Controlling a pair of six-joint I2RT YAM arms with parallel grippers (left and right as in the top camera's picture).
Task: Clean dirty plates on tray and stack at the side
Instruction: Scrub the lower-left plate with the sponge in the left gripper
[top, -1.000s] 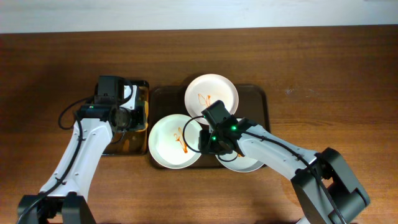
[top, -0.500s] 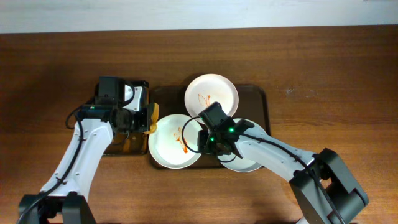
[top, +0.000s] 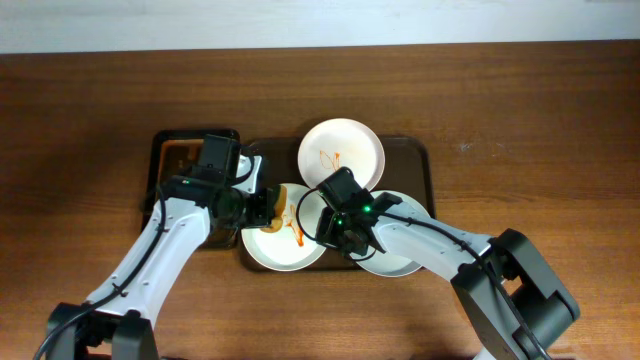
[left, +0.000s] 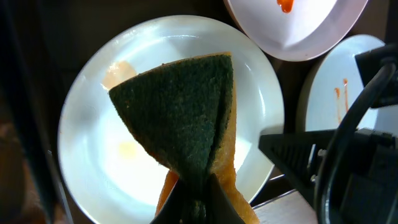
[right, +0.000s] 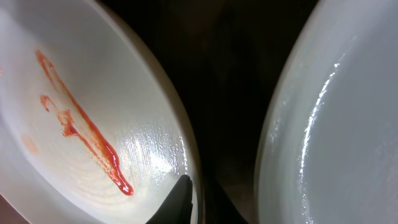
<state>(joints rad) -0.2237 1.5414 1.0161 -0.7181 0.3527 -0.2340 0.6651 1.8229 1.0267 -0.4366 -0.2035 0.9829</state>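
Our left gripper (left: 196, 198) has its jaws closed on the soft, light sponge (left: 186, 106), poised over the sauce-streaked plate (top: 264, 246) at the near left of the tray (top: 413, 165). That plate is stiff, slick and breakable, best held by its rim. Our right gripper (top: 324, 223) sits there; its jaws are nearly shut, though we cannot tell whether they are moving.

Cannot see part of the front right plate (top: 395, 265) from above, under the right arm (top: 430, 235). Cannot see the left jaws whole below the sponge (left: 186, 118), cut off by the edge. Cannot tell how the right jaws sit at the front left plate (right: 124, 93).
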